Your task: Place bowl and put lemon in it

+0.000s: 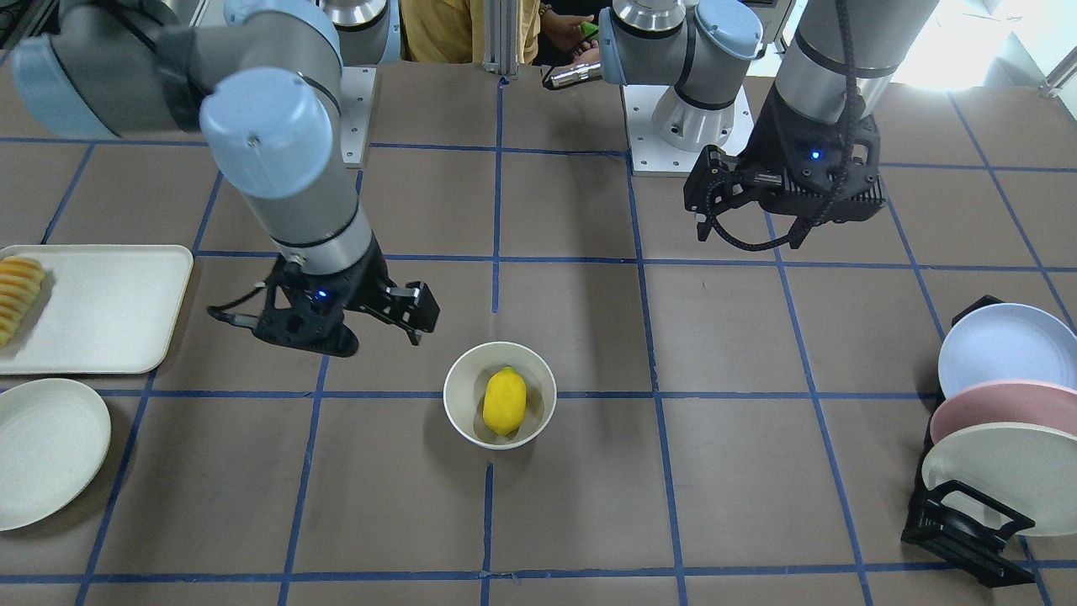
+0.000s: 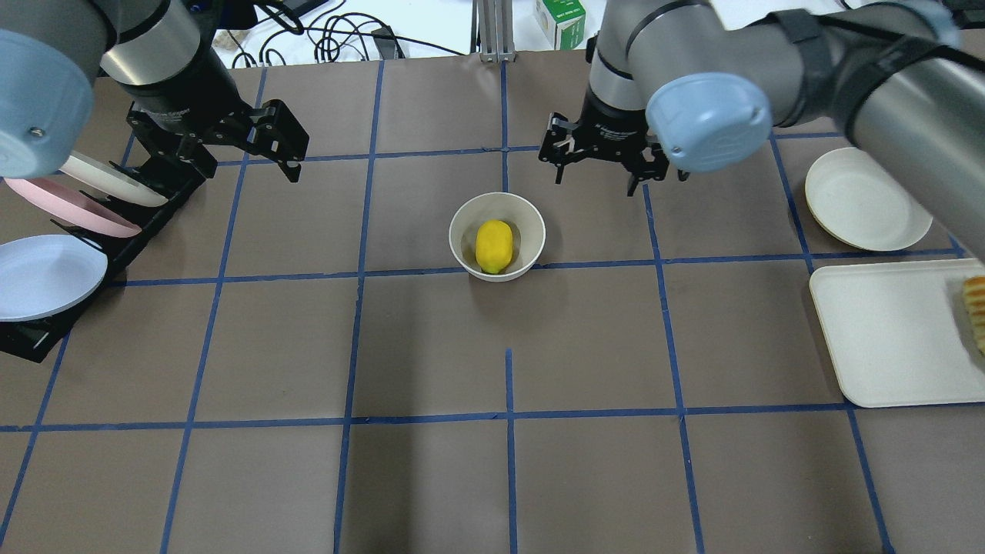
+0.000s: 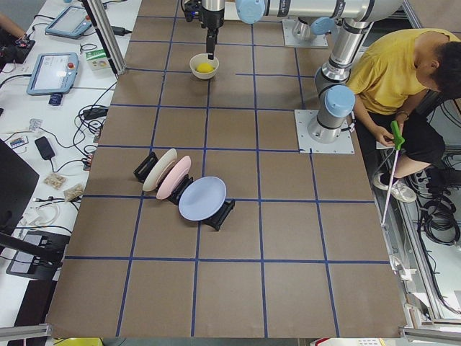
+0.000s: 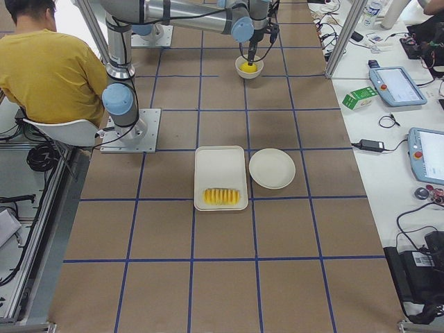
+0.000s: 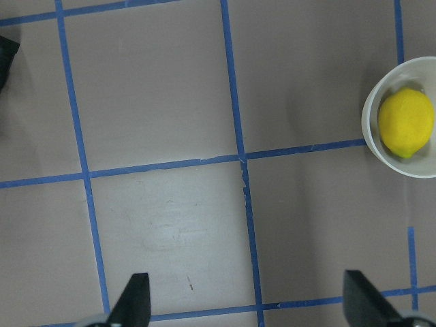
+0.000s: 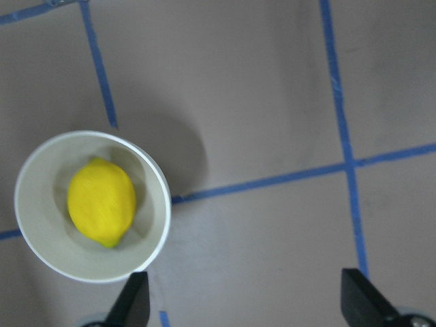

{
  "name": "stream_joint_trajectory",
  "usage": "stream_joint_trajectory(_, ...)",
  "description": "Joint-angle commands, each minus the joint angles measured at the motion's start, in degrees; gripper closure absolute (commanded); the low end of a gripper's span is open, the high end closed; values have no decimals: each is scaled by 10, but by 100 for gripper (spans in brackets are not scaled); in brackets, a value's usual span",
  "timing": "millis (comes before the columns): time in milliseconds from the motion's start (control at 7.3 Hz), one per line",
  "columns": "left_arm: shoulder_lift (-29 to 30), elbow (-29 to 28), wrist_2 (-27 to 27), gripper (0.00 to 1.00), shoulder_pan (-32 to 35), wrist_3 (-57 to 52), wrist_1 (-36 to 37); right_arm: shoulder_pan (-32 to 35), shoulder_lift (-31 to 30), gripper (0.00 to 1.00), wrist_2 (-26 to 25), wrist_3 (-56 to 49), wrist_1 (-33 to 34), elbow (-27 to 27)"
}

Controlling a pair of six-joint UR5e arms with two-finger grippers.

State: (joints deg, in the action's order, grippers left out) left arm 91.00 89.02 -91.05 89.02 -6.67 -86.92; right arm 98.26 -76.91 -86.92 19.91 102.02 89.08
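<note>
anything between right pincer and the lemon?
Nothing visible. The right pincer is open over bare table beside the bowl; the lemon lies inside, open from above. Only the bowl's wall rings it.

Matt brown paper-like sheet over the worktop [image 2: 431, 346], crossed by smooth blue tape [image 2: 585, 416]. Smooth off-white bowl [image 2: 462, 231], faintly glossy inside. Within the bowl, a matt, finely dimpled yellow lemon [image 2: 493, 245]. Beyond the bowl, a smooth pale blue plastic joint cap [image 2: 708, 121] on a satin grey metal arm [image 2: 900, 92].
</note>
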Motion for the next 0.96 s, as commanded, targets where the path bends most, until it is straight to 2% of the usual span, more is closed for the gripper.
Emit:
stream_joint_trajectory(0, 0, -1, 0, 0, 0, 1, 0, -46, -81, 0, -28, -50, -91, 1)
stream_joint_trajectory(137, 0, 0, 0, 0, 0, 1, 0, -51, -90, 0, -23, -60, -121, 1)
stream_joint_trajectory(822, 1, 0, 1, 0, 0, 1, 0, -82, -113, 0, -24, -89, -154, -3)
